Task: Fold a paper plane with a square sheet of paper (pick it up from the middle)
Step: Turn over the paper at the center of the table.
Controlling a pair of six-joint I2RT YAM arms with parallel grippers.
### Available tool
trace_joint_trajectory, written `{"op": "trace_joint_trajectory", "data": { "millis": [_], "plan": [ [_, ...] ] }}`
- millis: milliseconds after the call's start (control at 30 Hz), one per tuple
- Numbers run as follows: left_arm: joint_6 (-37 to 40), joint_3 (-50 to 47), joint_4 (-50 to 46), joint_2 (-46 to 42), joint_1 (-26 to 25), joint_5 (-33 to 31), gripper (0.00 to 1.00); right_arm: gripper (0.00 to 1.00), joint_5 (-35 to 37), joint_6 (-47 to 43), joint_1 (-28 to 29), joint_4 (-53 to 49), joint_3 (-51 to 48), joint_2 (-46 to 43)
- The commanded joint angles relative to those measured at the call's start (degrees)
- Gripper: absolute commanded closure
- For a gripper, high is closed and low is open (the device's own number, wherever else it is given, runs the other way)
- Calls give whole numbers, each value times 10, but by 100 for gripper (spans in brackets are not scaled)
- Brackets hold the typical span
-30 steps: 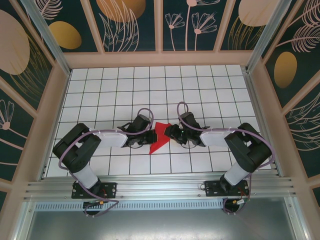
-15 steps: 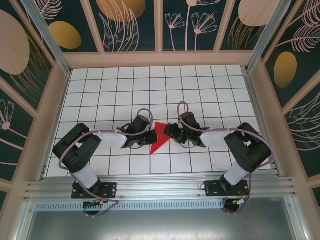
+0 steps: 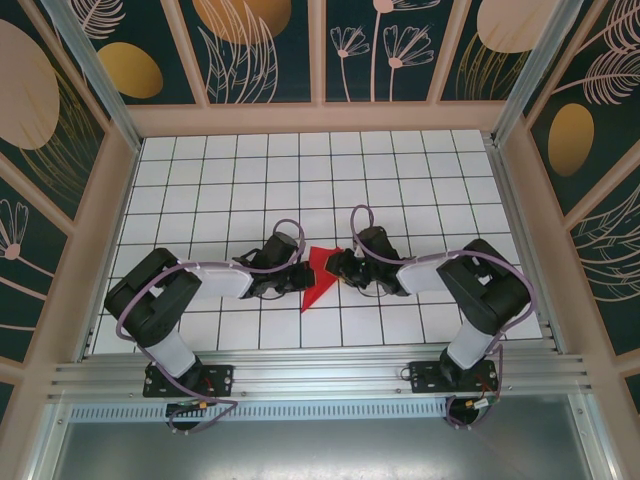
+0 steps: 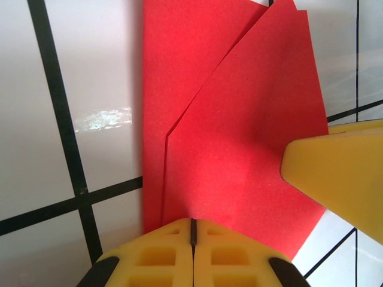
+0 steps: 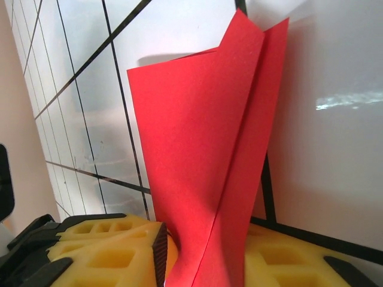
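Observation:
The square sheet of paper (image 3: 320, 272) is a creased bright red wedge in the middle of the tiled table, between the two grippers. My left gripper (image 3: 298, 275) is shut, its yellow fingertips (image 4: 179, 233) resting on the near edge of the flat layered paper (image 4: 239, 131). My right gripper (image 3: 338, 270) meets the paper from the other side, and one of its fingers (image 4: 335, 173) lies on the sheet. In the right wrist view a raised double flap (image 5: 197, 137) stands up between the right gripper's (image 5: 206, 257) fingers, which stand a little apart around it.
White tiles with black grid lines (image 3: 300, 190) stretch behind and to both sides of the paper. Patterned walls enclose the table, and a metal rail (image 3: 320, 380) runs along the near edge by the arm bases.
The right gripper's jaws have narrowed around the raised red flap, and the right arm has edged slightly left. The left gripper has stayed shut on the paper's edge.

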Motion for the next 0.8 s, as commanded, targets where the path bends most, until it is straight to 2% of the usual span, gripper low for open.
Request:
{"op": "trace_joint_trajectory", "data": {
  "millis": [0, 267, 500, 633, 767],
  "plan": [
    [-8, -10, -8, -13, 1, 11, 94, 69, -14, -17, -5, 32, 14, 19],
    [-11, -15, -1, -22, 1, 16, 94, 76, -33, -33, -17, 52, 17, 36],
    [-15, -18, 10, -36, 1, 26, 93, 86, -37, -51, -20, 35, 34, 46],
    [-16, -21, 11, -48, 1, 23, 88, 93, -34, -68, -20, 5, 46, 35],
    [-22, -29, 11, -78, 1, 5, 80, 94, -10, -101, -21, -66, 65, 2]
  ]
}}
